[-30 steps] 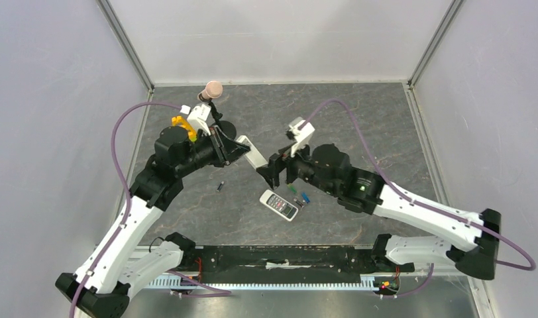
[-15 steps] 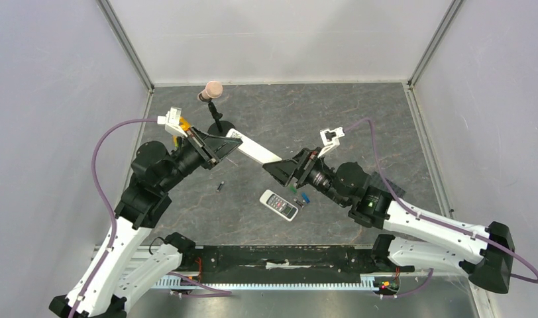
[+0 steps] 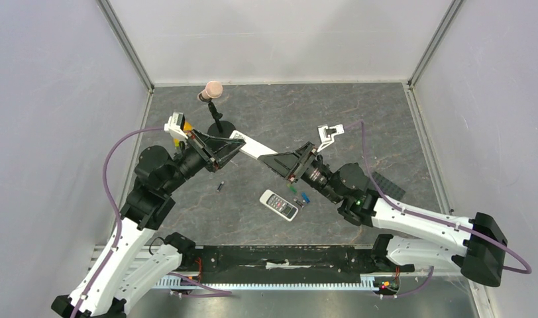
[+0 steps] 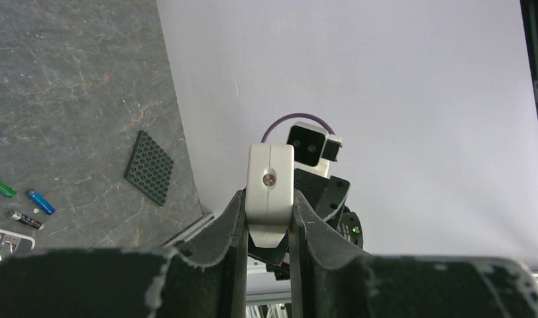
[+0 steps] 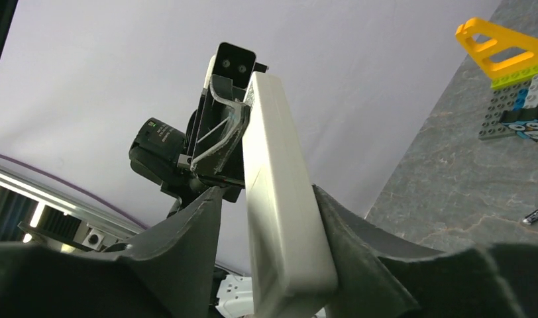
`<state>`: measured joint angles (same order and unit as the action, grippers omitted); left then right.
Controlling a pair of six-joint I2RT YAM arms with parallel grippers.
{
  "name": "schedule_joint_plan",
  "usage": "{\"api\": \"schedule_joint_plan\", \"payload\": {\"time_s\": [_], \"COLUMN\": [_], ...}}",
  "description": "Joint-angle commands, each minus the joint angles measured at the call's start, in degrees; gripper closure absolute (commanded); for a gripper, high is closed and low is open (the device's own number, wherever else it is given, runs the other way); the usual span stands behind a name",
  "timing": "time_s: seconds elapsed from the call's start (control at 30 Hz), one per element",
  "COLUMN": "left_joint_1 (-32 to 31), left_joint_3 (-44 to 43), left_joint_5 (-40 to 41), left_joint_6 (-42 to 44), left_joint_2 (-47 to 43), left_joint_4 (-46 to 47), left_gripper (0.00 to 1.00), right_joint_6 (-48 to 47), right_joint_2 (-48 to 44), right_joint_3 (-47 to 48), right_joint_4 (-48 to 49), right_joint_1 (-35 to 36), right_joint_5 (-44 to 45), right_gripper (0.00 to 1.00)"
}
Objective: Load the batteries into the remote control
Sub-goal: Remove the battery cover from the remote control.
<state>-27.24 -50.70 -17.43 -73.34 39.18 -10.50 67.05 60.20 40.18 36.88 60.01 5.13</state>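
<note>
The remote control [image 3: 278, 205], short and white with a dark grey face, lies on the table face up. Beside it lie a green battery [image 3: 292, 190], a blue one [image 3: 305, 197] and a dark one [image 3: 297, 202]; another dark battery [image 3: 220, 186] lies apart to the left. Above the table a longer slim white remote [image 3: 253, 147] is held by one end, with my left gripper [image 3: 234, 142] shut on it. My right gripper [image 3: 273, 161] surrounds its other end: one finger [image 5: 346, 232] touches it, while a gap shows on the other side.
A black perforated plate [image 3: 384, 185] lies at the right near the wall. A stand with a pinkish ball [image 3: 213, 89] rises at the back left. Yellow and grey bricks [image 5: 501, 53] sit behind the left arm. Enclosure walls close three sides.
The left arm has turned and raised the long white remote. The right gripper has slid over its free end, and its jaws have narrowed around it.
</note>
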Motion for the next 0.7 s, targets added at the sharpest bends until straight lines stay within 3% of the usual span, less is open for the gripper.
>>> {"api": "schedule_joint_plan", "payload": {"time_s": [0.0,0.17,0.33,0.4,0.6,0.67], "left_joint_1": [-0.29,-0.31,-0.27,-0.29,-0.27,-0.27], "left_joint_3": [1.12,1.21,2.88,4.4,10.0,10.83], "left_joint_5": [-1.68,-2.4,-3.2,-3.84,-7.43,-7.86], "left_joint_6": [-2.53,-0.79,1.45,2.06,1.54,1.68], "left_joint_2": [-0.61,-0.79,-1.77,-2.07,-1.3,-1.11], "left_joint_4": [4.31,4.5,7.5,9.9,19.25,20.11], "left_gripper": [0.98,0.96,0.52,0.42,0.39,0.45], "right_joint_6": [2.49,3.42,3.53,3.64,5.65,6.44], "right_joint_2": [1.74,2.94,4.01,4.75,6.87,7.66], "right_joint_3": [1.46,0.65,0.31,0.61,1.03,1.38], "right_joint_4": [5.64,5.68,6.06,6.84,8.61,9.18], "right_joint_1": [0.06,0.11,0.06,0.07,-0.07,-0.04], "right_joint_5": [-2.83,-2.67,-2.78,-3.58,-4.49,-4.91], "right_gripper": [0.52,0.72,0.8,0.81,0.81,0.81]}}
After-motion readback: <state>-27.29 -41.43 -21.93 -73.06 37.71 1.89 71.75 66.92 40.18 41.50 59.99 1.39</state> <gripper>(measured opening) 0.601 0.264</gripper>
